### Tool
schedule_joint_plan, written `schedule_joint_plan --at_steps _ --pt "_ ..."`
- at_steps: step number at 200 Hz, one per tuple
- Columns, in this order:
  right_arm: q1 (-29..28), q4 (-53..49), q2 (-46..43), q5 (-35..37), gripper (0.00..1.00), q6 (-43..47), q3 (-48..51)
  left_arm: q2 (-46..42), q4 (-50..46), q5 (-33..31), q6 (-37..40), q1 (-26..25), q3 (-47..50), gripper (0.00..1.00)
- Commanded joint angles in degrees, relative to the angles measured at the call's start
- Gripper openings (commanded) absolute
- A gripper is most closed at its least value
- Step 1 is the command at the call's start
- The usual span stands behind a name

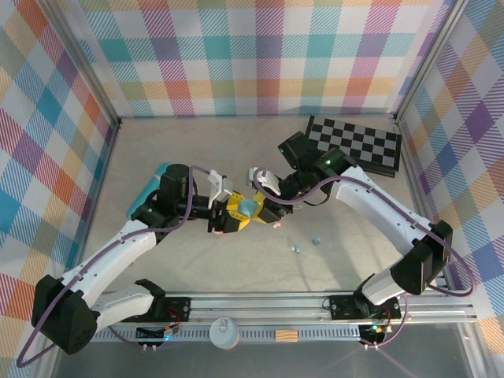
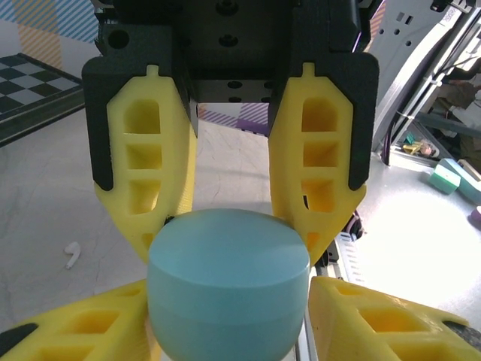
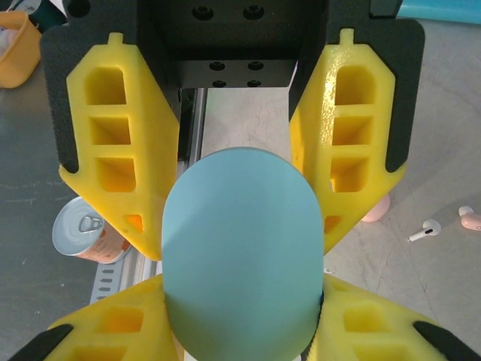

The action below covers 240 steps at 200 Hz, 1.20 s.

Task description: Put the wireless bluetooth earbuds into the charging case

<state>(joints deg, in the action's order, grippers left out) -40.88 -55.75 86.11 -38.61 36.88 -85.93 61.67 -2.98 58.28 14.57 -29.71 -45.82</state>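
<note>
Gripping blue charging case (image 1: 249, 207): left jaws, right jaws both clenched on it.

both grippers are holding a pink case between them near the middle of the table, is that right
Not quite: the case is light blue, not pink, as the right wrist view shows plainly. The rest stands: the left gripper and the right gripper both hold it between them near the middle of the table.
</note>
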Motion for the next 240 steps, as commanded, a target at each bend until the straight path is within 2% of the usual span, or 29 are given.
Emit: schedule_joint_plan --at_steps 1,37,52,78,102,141,240 --pt "0.2 -0.6 1.3 -1.4 0.19 0.7 -0.9 -0.1 3.4 2.5 0.3 0.1 -1.3 0.56" --pt "0.2 -1.2 1.2 -3.4 0.19 1.3 -1.0 -0.1 2.3 2.3 1.8 0.1 -1.2 0.61" --pt "0.2 -1.0 1.2 -3.1 0.19 1.1 -1.0 -0.2 2.2 2.5 2.0 0.1 -1.3 0.60" --pt "0.2 -0.7 0.8 -3.0 0.19 0.9 -1.0 -0.1 1.2 3.0 3.0 0.1 -1.4 0.54" --pt "0.2 0.5 -0.2 -3.9 0.19 0.8 -0.5 -0.2 0.8 2.7 3.5 0.1 -1.4 0.57" --pt "0.2 1.1 -1.5 -4.1 0.19 0.5 0.0 -0.4 0.7 2.4 3.5 0.1 -1.3 0.57" --pt "0.2 1.0 -0.9 -3.7 0.19 0.2 0.1 -0.2 1.3 2.8 2.9 0.1 -1.7 0.45"
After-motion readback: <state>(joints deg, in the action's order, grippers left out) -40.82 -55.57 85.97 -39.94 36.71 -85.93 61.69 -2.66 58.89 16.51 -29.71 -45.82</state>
